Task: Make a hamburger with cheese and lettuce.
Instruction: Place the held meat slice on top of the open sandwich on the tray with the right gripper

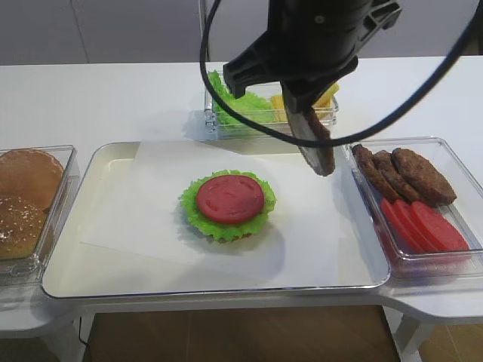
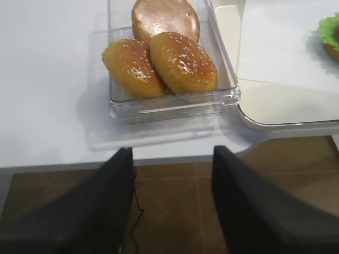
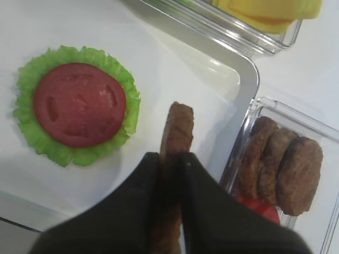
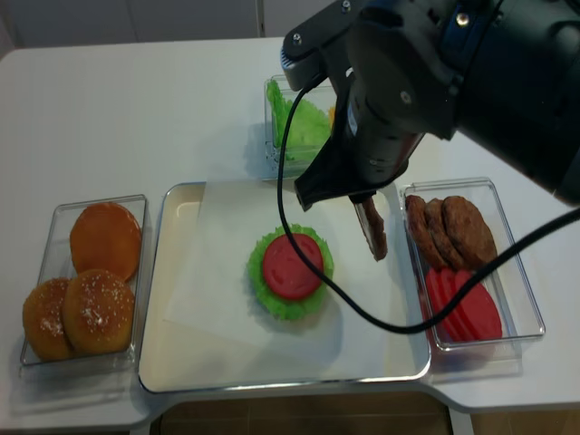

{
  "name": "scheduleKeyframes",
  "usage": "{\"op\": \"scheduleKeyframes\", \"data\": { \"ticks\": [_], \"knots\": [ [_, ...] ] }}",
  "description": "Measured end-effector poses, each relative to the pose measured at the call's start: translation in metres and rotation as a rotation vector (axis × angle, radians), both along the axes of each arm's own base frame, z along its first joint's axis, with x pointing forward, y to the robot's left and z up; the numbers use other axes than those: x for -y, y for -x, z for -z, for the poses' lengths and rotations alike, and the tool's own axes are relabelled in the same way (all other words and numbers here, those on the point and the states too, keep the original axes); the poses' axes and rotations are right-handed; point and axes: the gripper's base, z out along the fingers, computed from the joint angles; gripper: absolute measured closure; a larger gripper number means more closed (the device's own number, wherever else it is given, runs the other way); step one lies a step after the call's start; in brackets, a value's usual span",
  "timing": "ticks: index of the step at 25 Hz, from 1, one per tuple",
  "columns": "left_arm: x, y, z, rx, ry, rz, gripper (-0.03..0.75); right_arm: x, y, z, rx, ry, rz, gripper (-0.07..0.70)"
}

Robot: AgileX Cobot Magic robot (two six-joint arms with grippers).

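Exterior high view, read from left to right: at the left edge a clear bun container (image 1: 53,226) holds brown bun halves (image 1: 26,177). Right of it a cream tray (image 1: 98,279) fills the middle of the frame, with a sheet of white paper (image 1: 151,219) laid on it. On the paper, near the centre of the frame, sits the hamburger (image 1: 228,204), a frilly green lettuce ring with a red tomato slice on top. Above it, at the upper middle, a clear box (image 1: 226,128) holds loose lettuce leaves (image 1: 238,102), and the yellow cheese (image 1: 326,96) shows just past the arm. The right gripper (image 1: 308,113) hangs over the tray's right part, its fingers clenched on a brown patty (image 1: 317,143) that hangs edge-down, clear of the paper and to the right of the hamburger. At the right edge a clear meat container (image 1: 453,158) holds three more loose patties (image 1: 407,173) toward the top and red tomato slices (image 1: 423,225) below them.

Right wrist view: the held patty stands on edge between the two dark fingers (image 3: 206,211), with the hamburger at the upper left of the frame.

Left wrist view: the left gripper (image 2: 172,174) fills the bottom of the frame off the table's edge, its fingers spread apart with nothing between them, and the bun container lies above it.
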Motion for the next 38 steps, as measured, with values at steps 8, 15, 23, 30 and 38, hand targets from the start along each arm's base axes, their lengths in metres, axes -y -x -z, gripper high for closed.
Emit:
{"op": "scheduleKeyframes", "data": {
  "ticks": [8,15,23,30,38],
  "knots": [
    [0.0,0.0,0.0,0.0,0.0,0.0,0.358,-0.042,-0.011,0.013,0.019,0.039,-0.067,0.545],
    [0.0,0.0,0.0,0.0,0.0,0.0,0.358,-0.068,-0.024,0.035,0.007,0.08,-0.093,0.545],
    [0.0,0.0,0.0,0.0,0.0,0.0,0.358,-0.07,-0.029,0.043,0.011,0.119,-0.107,0.545],
    [0.0,0.0,0.0,0.0,0.0,0.0,0.358,-0.076,-0.034,0.059,-0.014,0.152,-0.122,0.545],
    [0.0,0.0,0.0,0.0,0.0,0.0,0.358,-0.078,-0.035,0.063,-0.018,0.163,-0.136,0.545]
  ]
}}
